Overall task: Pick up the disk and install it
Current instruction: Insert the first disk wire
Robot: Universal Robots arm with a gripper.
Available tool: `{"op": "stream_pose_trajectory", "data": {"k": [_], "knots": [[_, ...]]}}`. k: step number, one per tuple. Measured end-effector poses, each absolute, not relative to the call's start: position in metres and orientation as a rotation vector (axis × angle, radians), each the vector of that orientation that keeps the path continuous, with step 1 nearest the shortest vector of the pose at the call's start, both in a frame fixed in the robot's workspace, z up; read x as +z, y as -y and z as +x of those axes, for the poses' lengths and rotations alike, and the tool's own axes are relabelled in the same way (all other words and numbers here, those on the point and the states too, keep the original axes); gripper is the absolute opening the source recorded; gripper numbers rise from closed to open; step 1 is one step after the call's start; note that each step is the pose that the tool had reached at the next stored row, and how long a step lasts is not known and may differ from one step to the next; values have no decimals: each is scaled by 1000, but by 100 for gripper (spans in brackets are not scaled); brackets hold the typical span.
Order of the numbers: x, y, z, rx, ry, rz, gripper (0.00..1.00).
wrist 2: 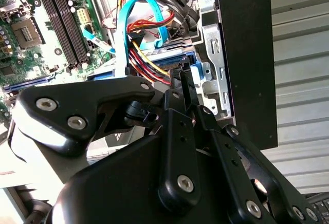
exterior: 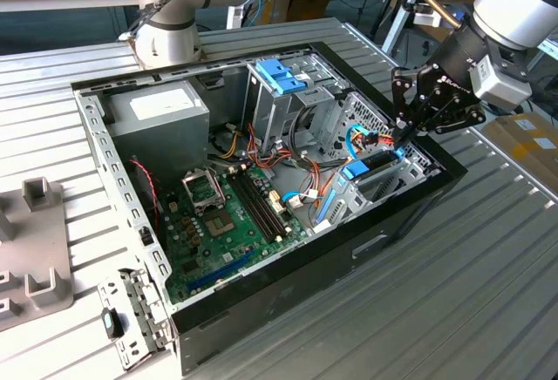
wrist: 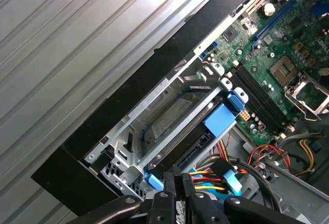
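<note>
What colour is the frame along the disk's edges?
Blue, on the disk seated in its bay; clearest in the first wrist view.

One open case (exterior: 410, 214) lies on one slatted table (exterior: 488, 310). Inside are one green board (exterior: 231, 223), one grey box (exterior: 161, 114) and one disk (wrist: 172, 118). Two arms show: one gripper (exterior: 403, 140), one base (exterior: 170, 40).

Around my gripper (exterior: 406, 132) the case wall (exterior: 440, 164) and looped cables (exterior: 362, 140) crowd the bay, leaving seemingly little room.
</note>
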State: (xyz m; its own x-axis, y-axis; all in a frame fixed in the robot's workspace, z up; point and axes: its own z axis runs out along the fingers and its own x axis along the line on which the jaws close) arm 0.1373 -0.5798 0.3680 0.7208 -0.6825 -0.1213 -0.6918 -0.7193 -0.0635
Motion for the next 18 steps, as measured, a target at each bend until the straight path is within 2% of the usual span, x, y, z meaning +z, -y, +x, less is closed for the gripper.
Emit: {"op": "stream_pose_trajectory", "data": {"k": [18], "knots": [[368,580,137,132,-1186,-2791,17]]}}
